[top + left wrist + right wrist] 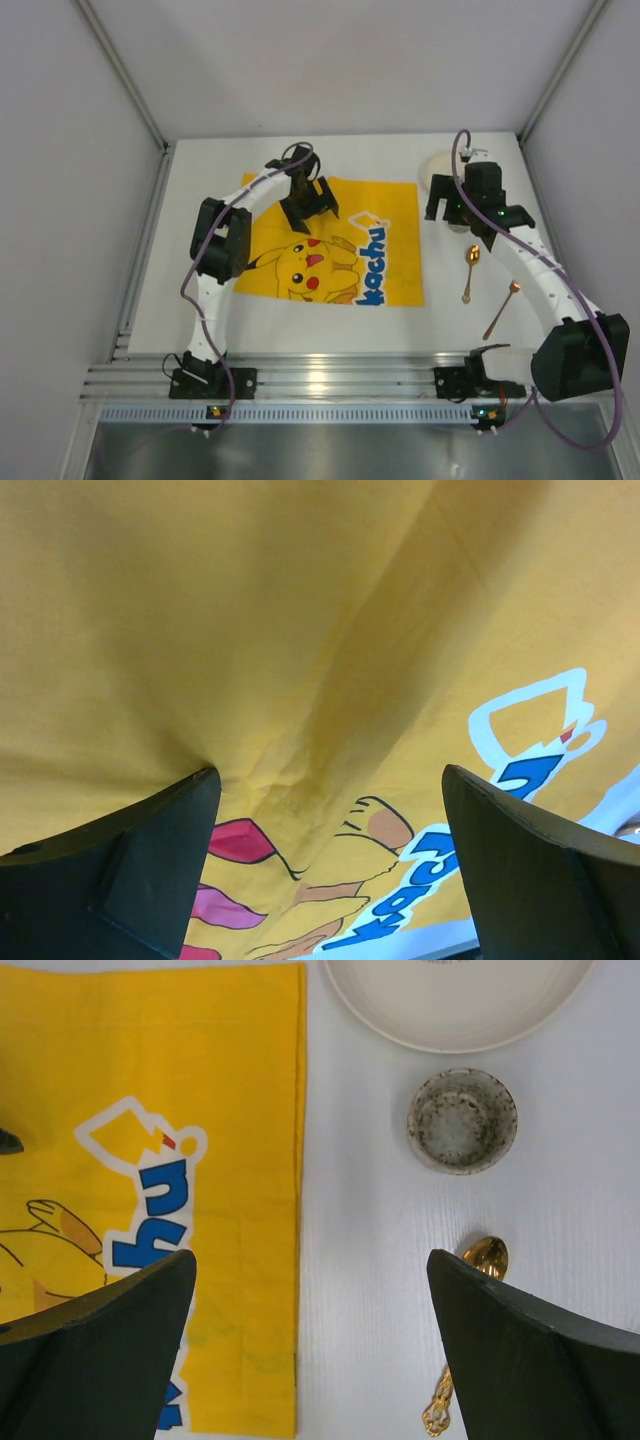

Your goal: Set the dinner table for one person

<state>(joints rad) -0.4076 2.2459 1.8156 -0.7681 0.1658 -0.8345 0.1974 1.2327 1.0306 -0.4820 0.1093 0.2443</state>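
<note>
The white dinner table (190,300) carries a yellow Pikachu-print mat (335,250) at its middle. My left gripper (308,212) hangs open and empty low over the mat's far part; its wrist view shows creased yellow cloth (300,630) and part of the print between the fingers (328,772). My right gripper (476,215) is open and empty above the bare table (360,1210), right of the mat's edge (311,1256). Ahead of it are a white plate (455,1005), a small speckled bowl (462,1120) and a gold spoon (482,1258).
The plate (438,168) lies at the far right, partly under my right arm. The gold spoon (470,268) and a second slim gold utensil (502,310) lie right of the mat. A ribbed aluminium rail (320,380) runs along the near edge. Grey walls enclose the table.
</note>
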